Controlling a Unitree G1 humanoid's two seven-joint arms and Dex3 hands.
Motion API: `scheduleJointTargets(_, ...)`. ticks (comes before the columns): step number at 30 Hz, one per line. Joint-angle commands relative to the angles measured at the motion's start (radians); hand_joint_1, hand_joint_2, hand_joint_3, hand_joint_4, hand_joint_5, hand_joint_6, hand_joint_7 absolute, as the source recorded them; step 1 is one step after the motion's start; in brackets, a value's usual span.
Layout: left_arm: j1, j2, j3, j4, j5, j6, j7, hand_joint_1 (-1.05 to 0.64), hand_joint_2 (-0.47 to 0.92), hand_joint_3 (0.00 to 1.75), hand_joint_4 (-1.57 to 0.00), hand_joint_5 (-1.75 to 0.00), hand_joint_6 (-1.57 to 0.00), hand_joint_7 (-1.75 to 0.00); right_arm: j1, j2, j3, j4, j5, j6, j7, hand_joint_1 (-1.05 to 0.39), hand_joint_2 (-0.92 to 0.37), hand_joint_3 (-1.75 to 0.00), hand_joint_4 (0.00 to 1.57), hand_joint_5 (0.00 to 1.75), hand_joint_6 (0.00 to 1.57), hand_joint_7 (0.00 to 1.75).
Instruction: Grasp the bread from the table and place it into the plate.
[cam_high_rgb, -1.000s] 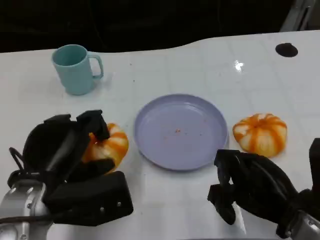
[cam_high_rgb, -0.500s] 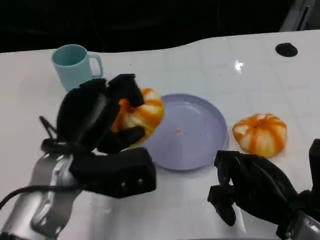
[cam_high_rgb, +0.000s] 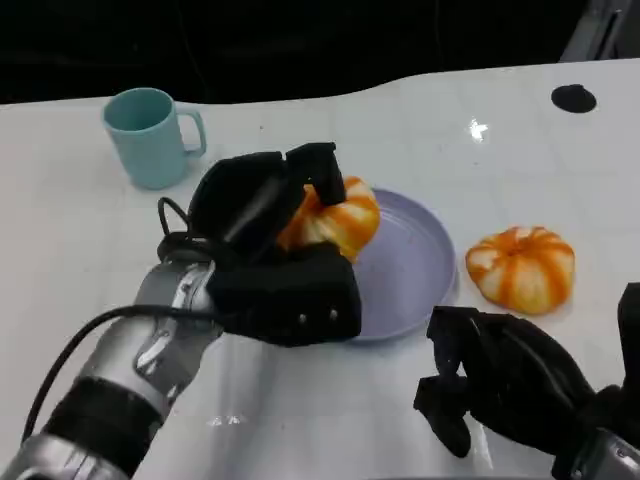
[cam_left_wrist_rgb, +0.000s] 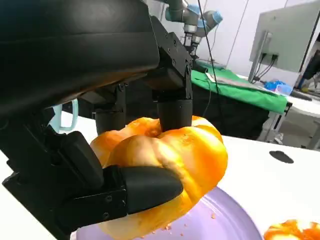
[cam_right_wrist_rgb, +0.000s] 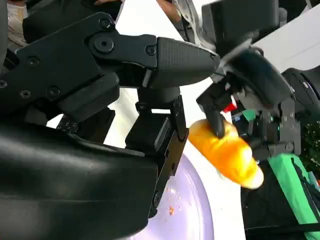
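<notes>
1. A teal mug (cam_high_rgb: 150, 136) stands upright at the far left of the white counter (cam_high_rgb: 400, 130), its handle turned toward the plate, well apart from everything else.
2. The left robot hand (cam_high_rgb: 262, 215) reaches in from the lower left on its silver forearm and grips an orange-striped bread (cam_high_rgb: 335, 218). Its fingers are closed over the top and underside of the loaf, as the left wrist view shows, where a black finger (cam_left_wrist_rgb: 150, 186) presses into the soft crust of the bread (cam_left_wrist_rgb: 170, 160).
3. The held bread hangs above the left part of the lavender plate (cam_high_rgb: 415, 262), lifted clear of the counter; whether it touches the plate's surface cannot be told. A few orange crumbs lie on the plate (cam_left_wrist_rgb: 230, 227) under it.
4. A second orange-striped bread (cam_high_rgb: 521, 266) rests on the counter just to the right of the plate, not touching its rim.
5. The right robot hand (cam_high_rgb: 500, 385) sits low at the near right, fingers curled inward with nothing in them, near the second bread but apart from it.
6. A small dark round spot (cam_high_rgb: 573, 99) marks the counter at the far right.
</notes>
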Motion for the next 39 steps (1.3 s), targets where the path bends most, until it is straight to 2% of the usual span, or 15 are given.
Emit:
scheduleJointTargets(1, -0.05, 0.0, -0.013, 0.075, -0.015, -0.033, 0.007, -0.19, 0.33, 1.38, -0.98, -1.75, -0.79, -1.75, 0.018, -0.001, -0.004, -0.028, 0.016, 0.014, -0.011, -0.96, -0.69, -0.73, 1.29, 1.66, 1.09, 1.61)
scheduleJointTargets(2, -0.053, -0.002, -0.01, 0.088, -0.025, -0.041, 0.005, -0.19, 0.32, 1.37, -0.98, -1.75, -0.78, -1.74, 0.019, -0.003, -0.002, -0.032, 0.014, 0.015, -0.012, -0.96, -0.69, -0.73, 1.29, 1.66, 1.09, 1.61)
scheduleJointTargets(4, -0.056, -0.009, 0.001, 0.109, -0.061, -0.051, -0.028, -0.18, 0.32, 1.37, -0.9, -1.75, -0.81, -1.43, 0.022, -0.006, 0.002, -0.036, 0.015, 0.015, -0.008, -0.96, -0.69, -0.73, 1.28, 1.66, 1.09, 1.6)
scheduleJointTargets(5, -0.059, -0.011, 0.002, 0.119, -0.074, -0.048, -0.044, -0.18, 0.35, 1.31, -0.83, -1.75, -0.82, -1.28, 0.024, -0.008, 0.004, -0.037, 0.014, 0.014, -0.005, -0.96, -0.69, -0.73, 1.28, 1.65, 1.09, 1.59)
scheduleJointTargets(6, -0.063, -0.01, -0.002, 0.127, -0.079, -0.044, -0.058, -0.2, 0.43, 1.1, -0.73, -1.68, -0.82, -1.02, 0.026, -0.009, 0.006, -0.039, 0.013, 0.011, -0.004, -0.96, -0.68, -0.73, 1.28, 1.65, 1.09, 1.59)
scheduleJointTargets(8, -0.072, -0.001, -0.021, 0.147, -0.072, -0.047, -0.079, -0.24, 0.61, 0.73, -0.66, -1.52, -0.84, -0.67, 0.032, -0.008, 0.005, -0.046, 0.015, 0.015, -0.01, -0.97, -0.68, -0.73, 1.28, 1.65, 1.1, 1.59)
scheduleJointTargets(9, -0.076, 0.004, -0.031, 0.157, -0.064, -0.054, -0.083, -0.29, 0.72, 0.52, -0.62, -1.3, -0.79, -0.44, 0.034, -0.008, 0.003, -0.05, 0.018, 0.019, -0.012, -0.97, -0.68, -0.73, 1.29, 1.66, 1.11, 1.59)
scheduleJointTargets(10, -0.079, 0.01, -0.043, 0.163, -0.055, -0.058, -0.09, -0.31, 0.8, 0.37, -0.62, -1.15, -0.8, -0.3, 0.036, -0.007, 0.001, -0.052, 0.022, 0.023, -0.013, -0.97, -0.68, -0.73, 1.29, 1.67, 1.11, 1.58)
scheduleJointTargets(12, -0.078, 0.02, -0.063, 0.152, -0.04, -0.043, -0.117, -0.41, 0.9, 0.25, -0.48, -0.75, -0.65, -0.07, 0.037, -0.01, -0.001, -0.054, 0.022, 0.02, -0.008, -0.96, -0.68, -0.74, 1.29, 1.68, 1.11, 1.58)
scheduleJointTargets(15, -0.067, 0.033, -0.072, 0.113, -0.045, -0.015, -0.187, -0.58, 0.92, 0.31, -0.26, -0.49, -0.39, -0.01, 0.038, -0.013, -0.001, -0.054, 0.018, 0.011, -0.003, -0.96, -0.68, -0.75, 1.27, 1.68, 1.1, 1.59)
scheduleJointTargets(18, -0.057, 0.056, -0.083, 0.069, -0.039, 0.004, -0.25, -0.74, 0.92, 0.44, -0.09, -0.41, -0.25, 0.0, 0.037, -0.015, -0.004, -0.054, 0.02, 0.015, -0.004, -0.96, -0.69, -0.76, 1.27, 1.67, 1.09, 1.59)
scheduleJointTargets(21, -0.048, 0.077, -0.089, 0.026, -0.035, 0.022, -0.292, -0.82, 0.92, 0.51, -0.02, -0.4, -0.22, 0.0, 0.034, -0.016, -0.007, -0.053, 0.022, 0.019, -0.004, -0.95, -0.69, -0.75, 1.28, 1.66, 1.08, 1.6)
scheduleJointTargets(27, -0.003, 0.115, -0.082, -0.075, -0.047, 0.037, -0.339, -0.85, 0.92, 0.55, 0.0, -0.36, -0.22, 0.0, 0.032, -0.017, -0.01, -0.054, 0.022, 0.023, -0.01, -0.96, -0.69, -0.74, 1.28, 1.66, 1.09, 1.6)
scheduleJointTargets(35, 0.082, 0.16, -0.04, -0.223, -0.109, 0.048, -0.431, -0.84, 0.92, 0.5, 0.0, -0.35, -0.22, -0.01, 0.031, -0.019, -0.013, -0.052, 0.025, 0.024, -0.006, -0.95, -0.69, -0.75, 1.28, 1.68, 1.08, 1.63)
scheduleJointTargets(39, 0.135, 0.155, 0.006, -0.283, -0.167, 0.048, -0.426, -0.8, 0.92, 0.47, -0.04, -0.37, -0.27, -0.03, 0.031, -0.018, -0.017, -0.055, 0.035, 0.036, -0.006, -0.94, -0.69, -0.75, 1.26, 1.68, 1.06, 1.64)
